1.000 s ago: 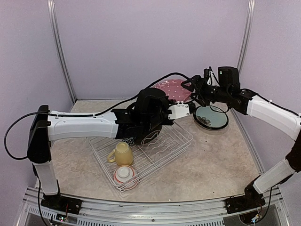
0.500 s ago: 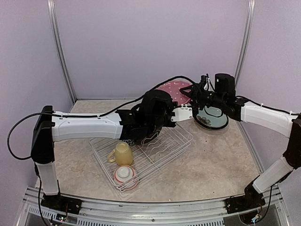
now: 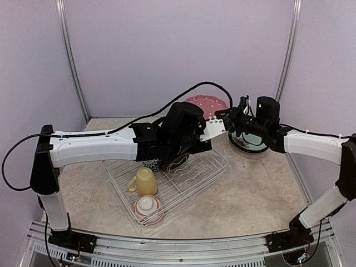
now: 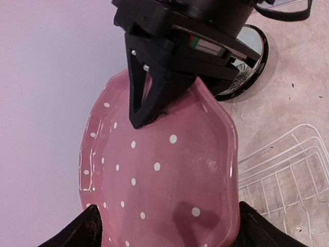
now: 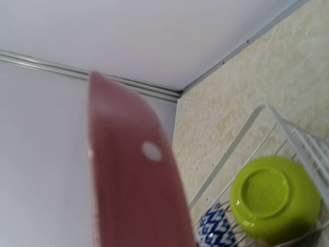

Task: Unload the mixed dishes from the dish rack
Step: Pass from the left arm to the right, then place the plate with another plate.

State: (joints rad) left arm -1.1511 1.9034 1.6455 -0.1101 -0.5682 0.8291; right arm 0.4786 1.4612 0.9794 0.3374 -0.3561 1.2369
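One pink dotted plate (image 4: 159, 170), beyond the dish rack (image 3: 189, 178), is pinched at its rim by the right hand (image 4: 146, 116). The left hand (image 4: 169, 216) gapes wide at its near edge. The rack holds one yellow mug (image 3: 144, 181) and three bowls (image 3: 147, 207).

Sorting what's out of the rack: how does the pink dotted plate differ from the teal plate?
The pink dotted plate has white dots on pink; the teal plate is glossy teal with a black rim. The pink one's rim is wavy, the teal one's round. The pink plate is tilted up at the right gripper; the teal plate lies flat on the table. Both are outside the dish rack.
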